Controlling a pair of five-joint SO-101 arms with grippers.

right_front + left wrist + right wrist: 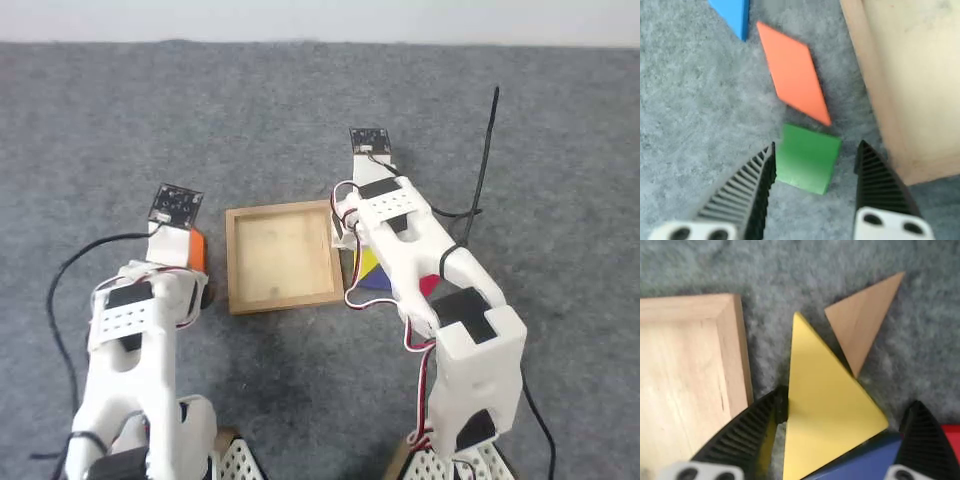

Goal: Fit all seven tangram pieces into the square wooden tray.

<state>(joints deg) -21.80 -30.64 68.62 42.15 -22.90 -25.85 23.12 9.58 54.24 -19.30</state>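
My left gripper (816,147) hangs with its fingers spread over the grey carpet (300,120), one finger on either side of the green square (807,159), which lies flat just beside the outer wall of the square wooden tray (870,85); the orange parallelogram (794,72) lies next to the square, almost corner to corner, and a blue triangle (732,15) lies beyond it. On the tray's other side my right gripper (849,402) is likewise released, straddling the yellow triangle (825,405), with one fingertip at the triangle's long edge nearest the tray rim; the yellow piece lies beside a dark blue piece (860,460), a red piece (951,440) shows at its far side, and a plain wooden triangle (865,320) lies close by on the carpet. From above, the tray sits between my two arms, and every piece I can see lies outside it.
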